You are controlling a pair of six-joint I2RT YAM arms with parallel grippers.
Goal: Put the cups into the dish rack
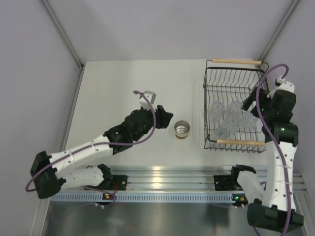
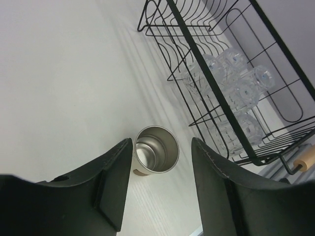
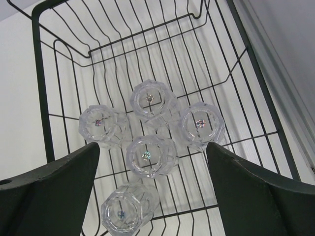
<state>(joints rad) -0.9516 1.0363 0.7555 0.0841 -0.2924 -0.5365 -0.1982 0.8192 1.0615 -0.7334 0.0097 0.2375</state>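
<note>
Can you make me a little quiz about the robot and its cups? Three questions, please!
1. How many clear cups are in the dish rack?
2. True or false: the silver cup is already in the rack.
3. Which tool is nearest the silver cup? A) the left tool B) the right tool

Key:
1. Five.
2. False. It stands on the table, beside the rack.
3. A. The left tool is open right by it. The right tool is open above the rack.
</note>
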